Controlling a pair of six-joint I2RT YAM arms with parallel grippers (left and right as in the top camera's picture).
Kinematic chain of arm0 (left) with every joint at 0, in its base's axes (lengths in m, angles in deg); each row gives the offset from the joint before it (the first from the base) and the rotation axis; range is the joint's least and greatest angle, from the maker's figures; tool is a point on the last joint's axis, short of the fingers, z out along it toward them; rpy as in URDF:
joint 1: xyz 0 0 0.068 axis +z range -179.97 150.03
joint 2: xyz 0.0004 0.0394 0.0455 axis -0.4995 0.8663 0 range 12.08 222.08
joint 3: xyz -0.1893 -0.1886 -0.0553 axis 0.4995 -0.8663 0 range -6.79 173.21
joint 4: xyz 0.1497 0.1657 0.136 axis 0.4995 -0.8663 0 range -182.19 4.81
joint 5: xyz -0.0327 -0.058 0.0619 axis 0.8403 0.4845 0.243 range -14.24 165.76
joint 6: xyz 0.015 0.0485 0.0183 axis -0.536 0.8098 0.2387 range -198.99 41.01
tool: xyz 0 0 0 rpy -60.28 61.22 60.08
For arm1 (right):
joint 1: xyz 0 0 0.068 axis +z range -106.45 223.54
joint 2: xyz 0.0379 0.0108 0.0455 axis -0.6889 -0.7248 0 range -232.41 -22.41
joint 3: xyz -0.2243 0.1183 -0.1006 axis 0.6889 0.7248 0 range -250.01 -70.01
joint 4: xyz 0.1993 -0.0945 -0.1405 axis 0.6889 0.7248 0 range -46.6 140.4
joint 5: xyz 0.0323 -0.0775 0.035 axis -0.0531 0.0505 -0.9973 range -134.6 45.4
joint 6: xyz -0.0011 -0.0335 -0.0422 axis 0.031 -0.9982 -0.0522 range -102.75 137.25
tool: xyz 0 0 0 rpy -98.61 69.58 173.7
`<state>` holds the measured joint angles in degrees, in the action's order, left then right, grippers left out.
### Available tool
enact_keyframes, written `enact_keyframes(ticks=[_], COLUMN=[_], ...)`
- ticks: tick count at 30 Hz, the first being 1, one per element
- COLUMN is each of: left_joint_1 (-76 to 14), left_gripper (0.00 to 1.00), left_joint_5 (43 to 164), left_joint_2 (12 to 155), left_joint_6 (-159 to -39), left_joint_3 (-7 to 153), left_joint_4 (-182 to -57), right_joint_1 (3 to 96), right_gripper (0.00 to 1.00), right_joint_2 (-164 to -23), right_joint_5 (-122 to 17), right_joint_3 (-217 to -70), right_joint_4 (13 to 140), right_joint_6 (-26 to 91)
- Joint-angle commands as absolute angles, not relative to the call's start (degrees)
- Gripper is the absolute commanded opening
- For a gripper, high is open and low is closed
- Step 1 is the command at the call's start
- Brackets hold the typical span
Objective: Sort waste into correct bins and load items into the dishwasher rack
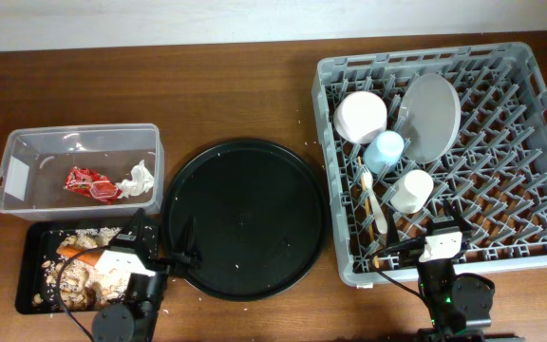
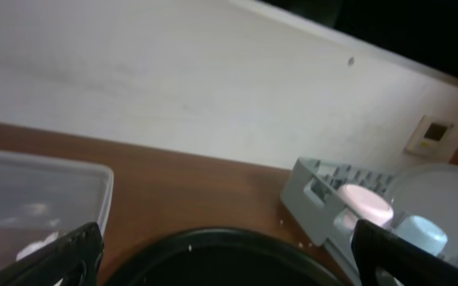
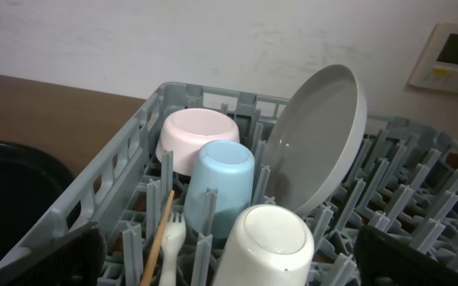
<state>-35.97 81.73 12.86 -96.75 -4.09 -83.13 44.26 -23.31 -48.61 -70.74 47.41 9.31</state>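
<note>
While both pincers stand released and empty at the counter's (image 1: 254, 85) near edge, every dish sits in the grey dishwasher rack (image 1: 323, 114). From the right pincer (image 1: 443, 228), the white cup (image 1: 412, 190) is nearest at 11 o'clock. Beyond it are the light blue cup (image 1: 385, 150), the pale pink bowl (image 1: 361, 116) and, at 12 o'clock, the tilted grey-green plate (image 1: 432, 114). The fork (image 1: 367, 185) and chopsticks (image 1: 380, 223) lie toward 10 o'clock.

From the left pincer (image 1: 164, 236), the clear tub (image 1: 27, 142) lies at 10 o'clock, holding the red wrapper (image 1: 88, 182) and the tissue (image 1: 139, 179). The shallow black tray (image 1: 28, 249) is at 8 o'clock, with rice-like scraps (image 1: 79, 277) and what seems to be the carrot (image 1: 76, 255). The round black tray (image 1: 245, 218) is just beside the pincer at 2 o'clock.
</note>
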Motion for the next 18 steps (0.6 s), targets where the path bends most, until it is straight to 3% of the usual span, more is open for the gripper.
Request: enact_keyframes(ticks=[1, 6, 12, 18], left_joint_1=[-36.3, -36.3, -36.2, -33.6], left_gripper=[0.99, 0.99, 0.99, 0.99], left_joint_5=[81.2, 75.6, 75.8, 75.4], left_joint_2=[12.4, 12.4, 12.4, 12.4], left_joint_6=[-96.9, -96.1, -73.4, -69.8], left_joint_3=[-6.3, -6.3, -6.3, -6.3], left_joint_4=[-83.1, -90.0, -90.0, -90.0], right_joint_1=[43.8, 43.8, 43.8, 43.8], right_gripper=[0.99, 0.99, 0.99, 0.99], right_joint_2=[-22.9, -22.9, -22.9, -22.9], right_joint_5=[-48.9, -48.9, -48.9, -48.9], right_joint_3=[-70.3, -70.3, -70.3, -70.3], right_joint_4=[47.5, 47.5, 47.5, 47.5], right_joint_6=[9.1, 9.1, 9.1, 9.1])
